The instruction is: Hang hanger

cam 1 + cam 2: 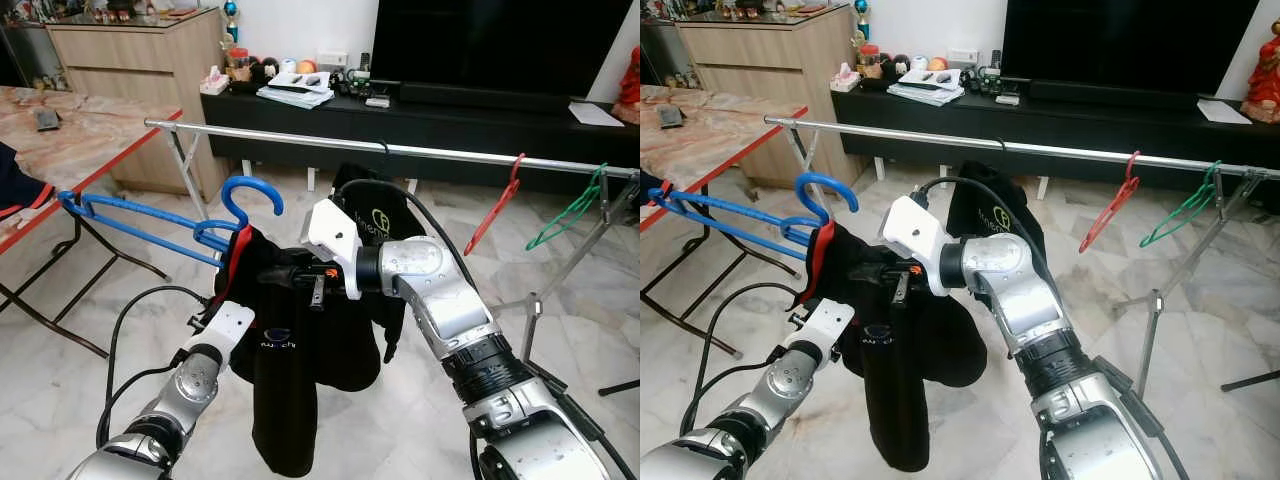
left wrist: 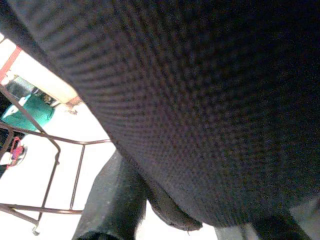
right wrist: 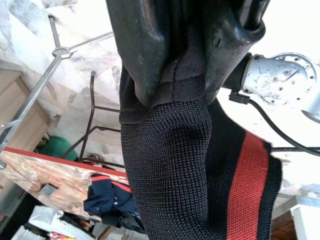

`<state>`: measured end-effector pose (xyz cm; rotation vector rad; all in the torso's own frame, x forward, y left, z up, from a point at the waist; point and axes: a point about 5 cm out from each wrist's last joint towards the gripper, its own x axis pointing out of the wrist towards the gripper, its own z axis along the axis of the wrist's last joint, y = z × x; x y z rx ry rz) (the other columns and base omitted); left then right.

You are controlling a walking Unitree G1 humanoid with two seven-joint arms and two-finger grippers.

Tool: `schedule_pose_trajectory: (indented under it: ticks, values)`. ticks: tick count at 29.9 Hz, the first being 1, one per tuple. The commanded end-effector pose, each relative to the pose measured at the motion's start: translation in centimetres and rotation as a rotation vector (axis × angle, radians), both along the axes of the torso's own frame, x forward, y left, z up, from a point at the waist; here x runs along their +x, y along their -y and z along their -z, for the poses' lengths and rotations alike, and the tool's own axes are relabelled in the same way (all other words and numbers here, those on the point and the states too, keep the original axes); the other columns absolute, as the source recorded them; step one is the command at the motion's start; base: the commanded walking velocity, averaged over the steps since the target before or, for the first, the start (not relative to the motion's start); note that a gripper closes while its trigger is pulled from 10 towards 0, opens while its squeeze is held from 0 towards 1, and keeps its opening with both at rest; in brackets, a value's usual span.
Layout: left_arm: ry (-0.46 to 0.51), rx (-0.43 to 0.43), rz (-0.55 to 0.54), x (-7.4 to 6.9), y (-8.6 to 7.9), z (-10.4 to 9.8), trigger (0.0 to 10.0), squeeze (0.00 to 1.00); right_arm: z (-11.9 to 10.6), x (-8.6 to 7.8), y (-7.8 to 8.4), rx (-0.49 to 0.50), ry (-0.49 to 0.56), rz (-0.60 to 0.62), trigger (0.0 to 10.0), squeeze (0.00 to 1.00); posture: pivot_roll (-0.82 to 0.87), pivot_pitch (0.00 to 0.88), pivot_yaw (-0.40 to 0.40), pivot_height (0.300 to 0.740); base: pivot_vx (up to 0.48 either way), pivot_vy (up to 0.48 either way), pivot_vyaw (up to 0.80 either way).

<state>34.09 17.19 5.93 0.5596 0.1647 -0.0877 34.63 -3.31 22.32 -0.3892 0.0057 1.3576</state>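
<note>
A blue hanger (image 1: 160, 215) is held out in front of me, hook up, with a black garment with a red stripe (image 1: 290, 350) draped from it. My right gripper (image 1: 285, 275) reaches in from the right; in the right wrist view its fingers (image 3: 140, 55) are shut on the black knit cloth (image 3: 170, 165). From below, my left gripper (image 1: 235, 300) pushes up into the garment, which hides its fingers and presses black cloth (image 2: 200, 100) against its wrist camera. The silver rail (image 1: 440, 153) runs across behind the hanger.
On the rail hang another black garment (image 1: 378, 215), a red hanger (image 1: 495, 205) and a green hanger (image 1: 570, 212). A red-edged marble table (image 1: 70, 140) stands at the left. Rack legs (image 1: 535, 310) stand at the right, with a TV console (image 1: 470, 120) behind.
</note>
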Motion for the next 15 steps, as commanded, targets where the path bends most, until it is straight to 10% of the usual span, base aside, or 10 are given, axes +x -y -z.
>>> schedule_pose_trajectory:
  ticks: [1,15]
  values:
    - [-0.025,-0.029,-0.010,-0.40,-0.15,0.58,0.0,0.00,-0.41,-0.03,0.02,0.019,0.009,0.001,10.0,0.00,-0.06,0.000,0.000,0.740,0.000,0.000,0.00]
    - [-0.076,-0.104,-0.033,-0.82,-0.66,1.27,0.0,0.00,0.25,0.00,0.80,0.013,-0.008,0.028,10.0,0.00,-0.06,0.000,0.004,0.740,0.000,0.000,0.00]
